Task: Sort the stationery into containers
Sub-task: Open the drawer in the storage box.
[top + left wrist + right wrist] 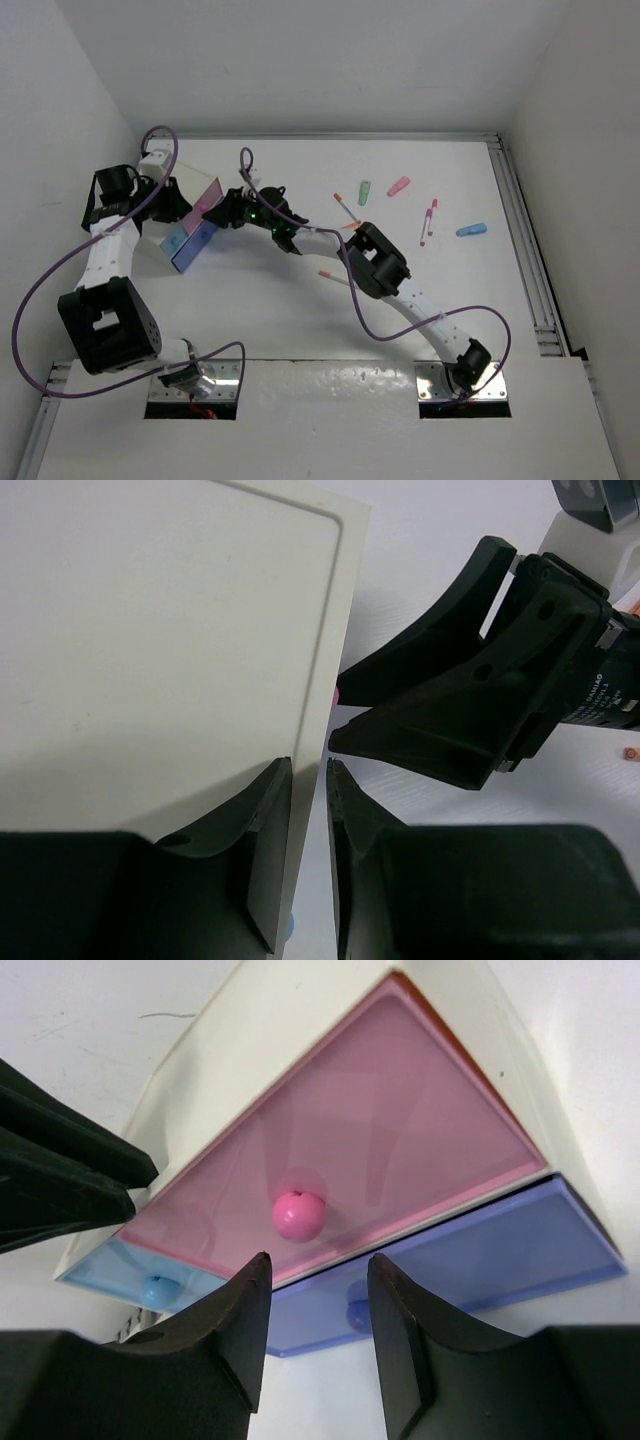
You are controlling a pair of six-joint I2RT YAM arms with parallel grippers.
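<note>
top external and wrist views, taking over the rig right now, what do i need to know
Left gripper: fingers nearly together at the edge of the white drawer unit; grip unclear.
Right gripper: open, facing the knob of the pink drawer.
Pens and markers lie loose on the table.
Done: nothing visibly sorted. Left: open drawers, sort everything.

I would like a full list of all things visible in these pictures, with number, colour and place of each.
Cabinet: one, cream-white, left part of the table.
Drawers: three in the cabinet; pink drawer, with light-blue drawer and violet-blue drawer under it in the right wrist view.
Markers: three stubby; green marker, pink marker, light-blue marker, far side, right of centre.
Thin pens: at least three, scattered mid-table.
Table: one, white.
Left gripper: black, at the cabinet's edge.
Right gripper: black, open, facing the pink knob.
</note>
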